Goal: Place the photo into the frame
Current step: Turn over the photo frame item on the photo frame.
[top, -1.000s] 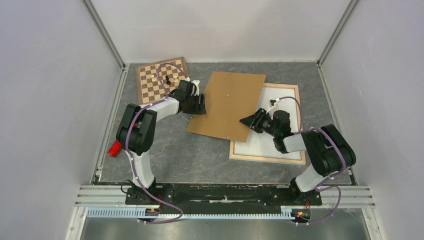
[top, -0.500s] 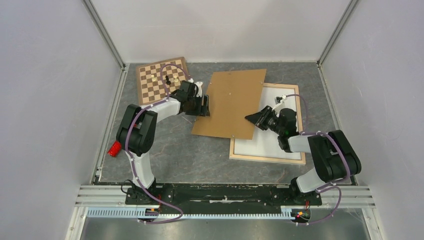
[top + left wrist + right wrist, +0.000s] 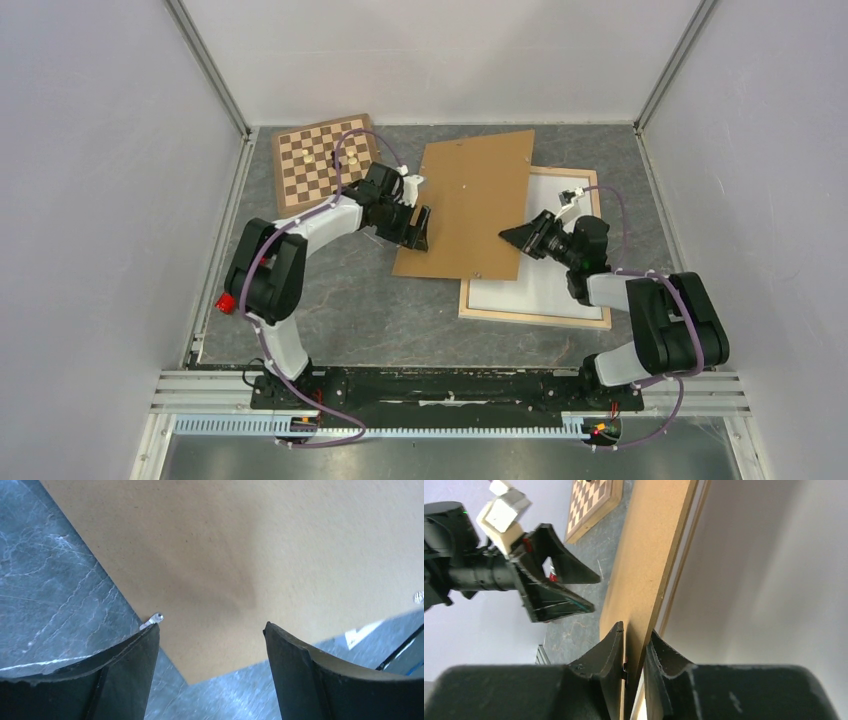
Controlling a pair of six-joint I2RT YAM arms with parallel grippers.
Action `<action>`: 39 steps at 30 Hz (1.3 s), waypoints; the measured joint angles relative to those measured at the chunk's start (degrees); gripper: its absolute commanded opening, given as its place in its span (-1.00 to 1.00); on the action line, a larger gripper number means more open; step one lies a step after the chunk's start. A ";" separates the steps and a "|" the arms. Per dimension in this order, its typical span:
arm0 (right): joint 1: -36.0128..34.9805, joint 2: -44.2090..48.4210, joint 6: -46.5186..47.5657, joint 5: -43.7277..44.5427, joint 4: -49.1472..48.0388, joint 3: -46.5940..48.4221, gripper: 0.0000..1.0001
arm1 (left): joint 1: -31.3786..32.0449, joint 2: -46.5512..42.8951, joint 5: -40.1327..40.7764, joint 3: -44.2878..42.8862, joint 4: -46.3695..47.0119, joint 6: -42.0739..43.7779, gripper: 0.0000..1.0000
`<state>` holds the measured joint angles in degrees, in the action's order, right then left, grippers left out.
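Lying flat on the right, the frame (image 3: 535, 318) holds what I take for the photo (image 3: 545, 280), white back up, and the brown backing board (image 3: 470, 200) has swung further over them, the right gripper (image 3: 508, 238) clamped on its right edge and the left gripper (image 3: 420, 232) gaping at its left edge, so closing up looks next.

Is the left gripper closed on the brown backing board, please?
No, the left gripper stands wide open, with the backing board lying beyond it.
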<state>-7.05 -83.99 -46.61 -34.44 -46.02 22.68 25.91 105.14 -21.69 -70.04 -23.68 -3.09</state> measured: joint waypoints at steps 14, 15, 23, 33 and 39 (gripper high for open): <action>5.64 0.66 6.67 -8.09 2.75 -2.69 -1.00 | -1.20 -5.49 -0.98 0.00 -8.61 21.77 0.60; 5.86 0.72 6.88 -8.39 2.97 -2.69 -1.00 | -1.27 -5.03 -1.03 -0.04 -8.98 22.45 0.58; 6.60 1.44 7.89 -9.64 3.72 -3.02 -1.00 | -1.29 -0.37 -3.23 -0.09 -10.45 23.12 0.52; 6.60 1.44 7.89 -9.66 3.69 -3.02 -1.00 | 1.03 0.37 -7.04 -0.55 -10.64 21.84 0.53; 6.64 1.46 7.89 -9.66 3.69 -3.13 -1.00 | 1.70 2.10 -6.97 -1.95 -10.54 21.79 0.52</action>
<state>-0.40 -82.52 -38.72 -44.10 -42.33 19.55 27.62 107.24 -28.67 -71.99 -34.22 18.70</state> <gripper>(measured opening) 0.196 0.764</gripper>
